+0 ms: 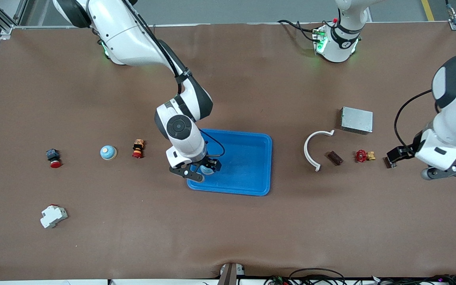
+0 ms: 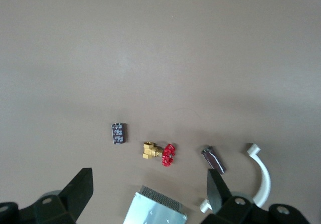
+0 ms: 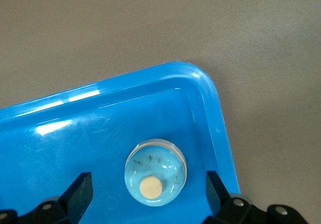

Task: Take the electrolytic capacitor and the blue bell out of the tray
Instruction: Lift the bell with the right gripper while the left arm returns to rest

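Note:
A light-blue dome bell (image 1: 207,170) (image 3: 155,171) with a tan button sits in a corner of the blue tray (image 1: 244,166) (image 3: 100,123). My right gripper (image 1: 197,169) (image 3: 148,194) hangs just above it, open, a finger on each side and not touching. A small black capacitor (image 1: 389,162) (image 2: 118,133) lies on the table toward the left arm's end, beside a red-handled brass valve (image 1: 365,155) (image 2: 159,152). My left gripper (image 1: 449,169) (image 2: 149,191) is up in the air over that end of the table, open and empty.
A silver metal box (image 1: 356,120) (image 2: 155,211), a white curved pipe (image 1: 314,149) (image 2: 262,176) and a brown chip (image 1: 335,158) (image 2: 213,158) lie near the valve. Toward the right arm's end are a second blue bell (image 1: 108,152), an orange-red part (image 1: 137,148), a red push-button (image 1: 54,158) and a white breaker (image 1: 53,216).

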{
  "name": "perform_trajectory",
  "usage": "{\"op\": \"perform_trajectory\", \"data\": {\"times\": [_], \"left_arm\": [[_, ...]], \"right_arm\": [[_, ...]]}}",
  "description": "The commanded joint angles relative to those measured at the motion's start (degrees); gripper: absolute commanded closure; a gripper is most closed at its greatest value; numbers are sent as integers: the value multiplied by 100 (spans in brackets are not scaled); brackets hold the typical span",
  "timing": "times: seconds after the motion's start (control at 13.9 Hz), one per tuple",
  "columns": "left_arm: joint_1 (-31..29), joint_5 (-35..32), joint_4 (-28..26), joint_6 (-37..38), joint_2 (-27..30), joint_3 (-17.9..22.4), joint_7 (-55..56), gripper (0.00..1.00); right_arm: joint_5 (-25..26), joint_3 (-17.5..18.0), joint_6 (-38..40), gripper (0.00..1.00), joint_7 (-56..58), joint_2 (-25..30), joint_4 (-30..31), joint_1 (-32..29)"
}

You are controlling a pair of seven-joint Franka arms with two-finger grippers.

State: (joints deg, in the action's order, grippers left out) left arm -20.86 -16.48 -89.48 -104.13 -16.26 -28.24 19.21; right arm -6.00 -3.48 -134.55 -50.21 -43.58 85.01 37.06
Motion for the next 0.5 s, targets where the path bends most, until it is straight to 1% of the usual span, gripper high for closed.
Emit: {"op": "perform_trajectory", "data": {"times": [0.0,0.14,0.36,0.43], "left_arm": [[3,118,781,725,-97,-252,-58,0],[-15,118,915,868,-71,-453,-49,0],[-58,127,950,1026,8,-665,-58,0],[-7,188,950,1078,174,-630,-67,0]], "right_arm": [[55,-21,8,0,82,-115,-161,12],[55,-21,-71,0,82,-186,-161,47],[64,-21,-115,0,82,-300,-169,109],[64,-21,-115,0,82,-309,-169,126]]}}
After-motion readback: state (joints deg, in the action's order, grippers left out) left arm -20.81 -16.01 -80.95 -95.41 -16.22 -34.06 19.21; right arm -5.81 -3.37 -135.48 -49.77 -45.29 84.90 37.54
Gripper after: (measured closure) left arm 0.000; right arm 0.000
